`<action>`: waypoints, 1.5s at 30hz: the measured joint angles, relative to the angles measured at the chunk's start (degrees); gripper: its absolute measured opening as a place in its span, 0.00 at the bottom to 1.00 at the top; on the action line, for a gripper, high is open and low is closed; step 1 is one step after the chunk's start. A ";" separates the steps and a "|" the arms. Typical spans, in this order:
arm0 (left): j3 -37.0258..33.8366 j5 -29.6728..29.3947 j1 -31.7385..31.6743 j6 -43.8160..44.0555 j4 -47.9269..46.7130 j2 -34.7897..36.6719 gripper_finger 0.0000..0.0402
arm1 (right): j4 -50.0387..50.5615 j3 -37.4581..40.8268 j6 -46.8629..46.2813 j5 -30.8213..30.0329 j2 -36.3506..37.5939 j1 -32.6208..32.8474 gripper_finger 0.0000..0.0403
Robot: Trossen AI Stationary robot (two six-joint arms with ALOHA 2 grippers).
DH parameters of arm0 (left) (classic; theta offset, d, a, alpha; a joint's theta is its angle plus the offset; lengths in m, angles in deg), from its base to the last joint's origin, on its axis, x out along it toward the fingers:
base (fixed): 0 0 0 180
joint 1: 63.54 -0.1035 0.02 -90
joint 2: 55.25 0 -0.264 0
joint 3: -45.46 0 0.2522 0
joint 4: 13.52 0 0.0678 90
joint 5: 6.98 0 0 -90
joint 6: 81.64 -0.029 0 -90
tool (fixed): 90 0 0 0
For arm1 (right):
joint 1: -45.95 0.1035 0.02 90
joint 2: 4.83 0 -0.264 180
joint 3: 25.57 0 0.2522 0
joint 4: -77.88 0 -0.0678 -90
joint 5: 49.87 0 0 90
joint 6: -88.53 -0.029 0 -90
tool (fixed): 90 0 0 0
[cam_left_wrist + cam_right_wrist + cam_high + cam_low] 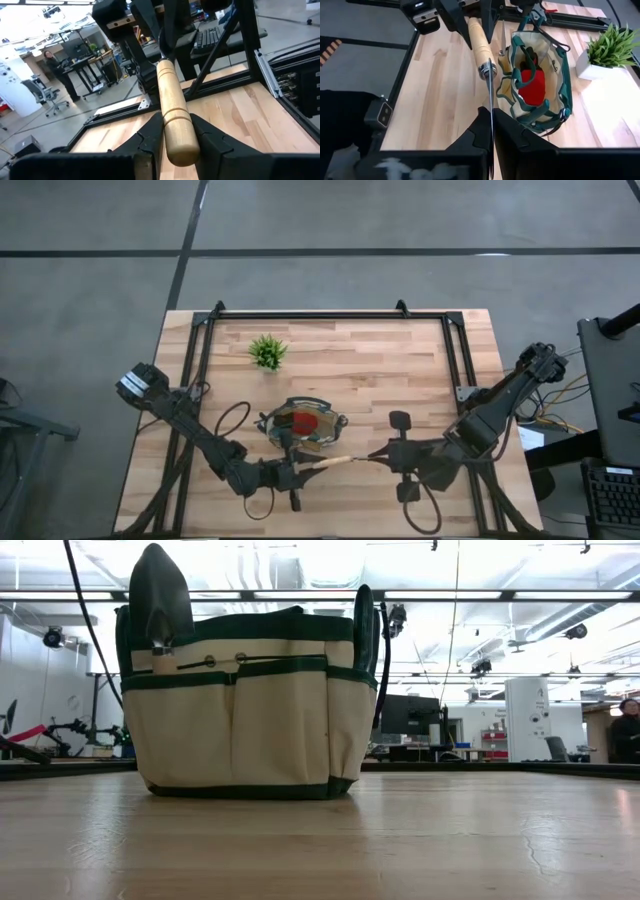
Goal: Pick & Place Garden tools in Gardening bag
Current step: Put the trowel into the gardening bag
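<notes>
A: Two grippers, one tool between them. Left gripper is held up at the near edge of the table, arm folded in from the left side. Its fingers are closed on the wooden handle of the tool, butt end poking out past the pads.

B: Right side?

A: Right gripper reaches in from the right, level with the left one. Its fingers are pinched nearly closed on the thin metal end of the same tool. Tool is horizontal, clear of the tabletop, spanning gripper to gripper.

B: Which tool is it, trowel or fork?

A: Cannot tell; the head is edge-on in the right wrist view.

B: Bag position?

A: Bag stands upright just behind the tool, toward the left gripper, near table centre. Tan fabric, dark green trim and pockets. Mouth open; a red piece lies inside with dark items beside it. Low view shows a dark trowel blade sticking up from one pocket.

B: Farther back?

A: Small green plant beyond the bag, well apart.
</notes>
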 joint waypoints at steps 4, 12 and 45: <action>0.02 0.24 0.04 0.22 -1.71 0.00 0.23 | 0.29 -0.72 0.08 1.13 -0.09 -0.32 0.02; -0.02 0.26 -0.29 3.50 -3.53 0.00 0.23 | 1.21 -0.83 0.10 2.25 -0.09 -1.28 0.02; -0.09 1.57 -1.03 24.37 -20.63 2.53 0.24 | 5.28 -1.23 -1.68 7.22 -3.09 -4.87 0.02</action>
